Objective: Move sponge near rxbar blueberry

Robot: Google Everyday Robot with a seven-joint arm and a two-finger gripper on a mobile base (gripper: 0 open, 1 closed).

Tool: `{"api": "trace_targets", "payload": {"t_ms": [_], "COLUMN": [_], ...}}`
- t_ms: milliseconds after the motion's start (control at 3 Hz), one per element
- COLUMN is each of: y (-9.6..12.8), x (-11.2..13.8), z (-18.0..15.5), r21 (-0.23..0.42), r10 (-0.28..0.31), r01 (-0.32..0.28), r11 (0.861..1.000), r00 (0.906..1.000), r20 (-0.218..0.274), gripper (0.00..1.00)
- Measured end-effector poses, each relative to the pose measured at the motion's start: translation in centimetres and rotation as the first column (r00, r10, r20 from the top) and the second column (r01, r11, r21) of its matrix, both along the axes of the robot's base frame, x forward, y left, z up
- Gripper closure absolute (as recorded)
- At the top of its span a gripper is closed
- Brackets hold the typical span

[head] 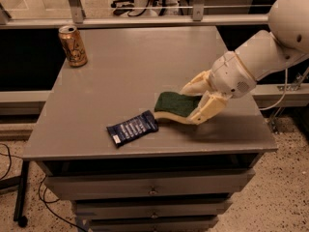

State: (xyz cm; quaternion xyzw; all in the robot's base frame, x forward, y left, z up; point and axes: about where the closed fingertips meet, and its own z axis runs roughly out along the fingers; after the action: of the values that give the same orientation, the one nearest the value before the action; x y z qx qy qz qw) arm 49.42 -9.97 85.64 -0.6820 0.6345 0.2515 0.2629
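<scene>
The sponge (pixel 173 106), dark green on top with pale yellow foam below, is just above or on the grey table top (pixel 130 71) near its front edge. My gripper (pixel 195 101) is opening around the sponge's right end, with cream fingers (pixel 206 108) on either side of it. The rxbar blueberry (pixel 132 128), a flat dark navy wrapper with white print, lies just left of the sponge, close to its left end. I cannot tell whether sponge and bar touch.
A gold-orange drink can (pixel 73 45) stands at the table's far left corner. My white arm (pixel 270 47) reaches in from the right. Drawers (pixel 149 190) sit below the table top. A metal rail (pixel 145 21) runs behind the table.
</scene>
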Motion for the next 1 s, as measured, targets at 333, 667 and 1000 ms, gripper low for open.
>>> {"api": "trace_targets", "payload": {"t_ms": [333,667,1000], "y": [0.11,-0.14,-0.59], "x": [-0.84,-1.01,-0.88], "z": [-0.21,-0.28,-0.25], "r21": [0.000,-0.002,-0.006], "r10": [0.026,0.041,0.041], "r01": [-0.026,-0.041,-0.041], "r11": [1.000,0.999,0.999], "r00": [0.9995,0.9984,0.9976], "r20": [0.016,0.040,0.056], "gripper": [0.39,0.15,0.00]}}
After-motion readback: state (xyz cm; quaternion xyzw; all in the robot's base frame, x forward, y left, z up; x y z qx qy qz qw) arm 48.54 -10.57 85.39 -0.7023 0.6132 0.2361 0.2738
